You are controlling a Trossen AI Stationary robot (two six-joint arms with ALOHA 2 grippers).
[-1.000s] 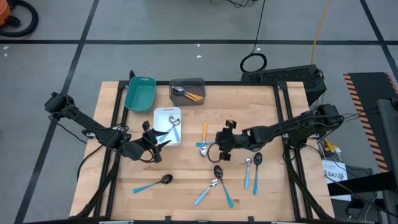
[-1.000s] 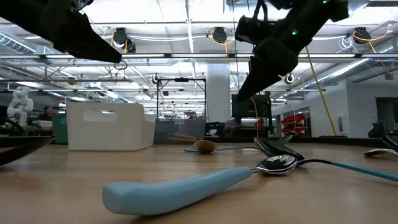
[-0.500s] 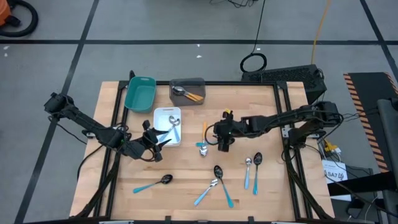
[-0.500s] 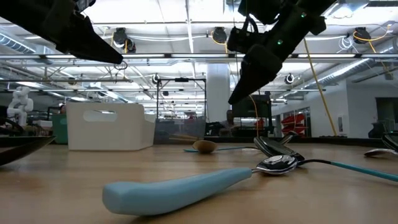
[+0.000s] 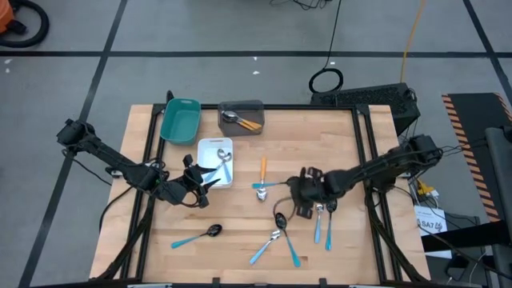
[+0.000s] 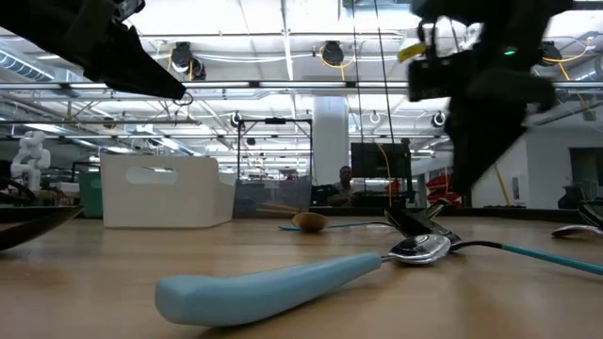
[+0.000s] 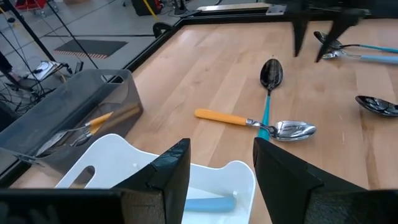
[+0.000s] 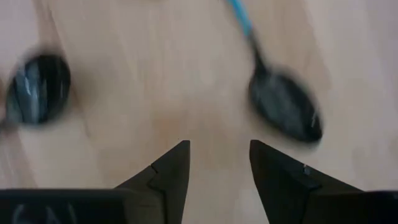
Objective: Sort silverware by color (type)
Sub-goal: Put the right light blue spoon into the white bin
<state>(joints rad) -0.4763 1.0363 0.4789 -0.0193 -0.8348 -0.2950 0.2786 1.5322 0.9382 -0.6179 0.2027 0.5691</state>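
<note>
Nearest the front edge of the table (image 5: 240, 248), three blue-handled spoons are lying loose: one with a black bowl at the front left (image 5: 197, 235), and a silver-bowled one (image 5: 266, 246) crossing a black-bowled one (image 5: 286, 237) near the front middle. A little to the right, a pair of blue-handled spoons (image 5: 323, 221) is lying side by side, one bowl silver and one black.

The right gripper (image 5: 302, 210) is hanging low over the boards between that crossed pair and the side-by-side pair. Its fingers (image 8: 168, 171) are standing apart with nothing between them, only bare wood under the gap, a black bowl (image 8: 285, 109) lying to one side and another dark bowl (image 8: 36, 89) to the other.

Farther in, near the middle of the table, an orange-handled spoon (image 5: 262, 175) is lying with its silver bowl touching a blue-handled one (image 7: 267, 98) that is crossing it.

Off to the left, the left gripper (image 5: 210, 182) is hovering just at the near edge of the white tray (image 5: 210, 147). Its fingers (image 7: 166, 174) are also spread and holding nothing. Inside that tray a blue-handled spoon (image 5: 224, 166) is lying.

At the far edge of the table, the teal tray (image 5: 179, 119) is sitting on the left and the grey tray (image 5: 240, 107) just beside it, with an orange-handled spoon (image 5: 244, 122) resting inside the grey one.
</note>
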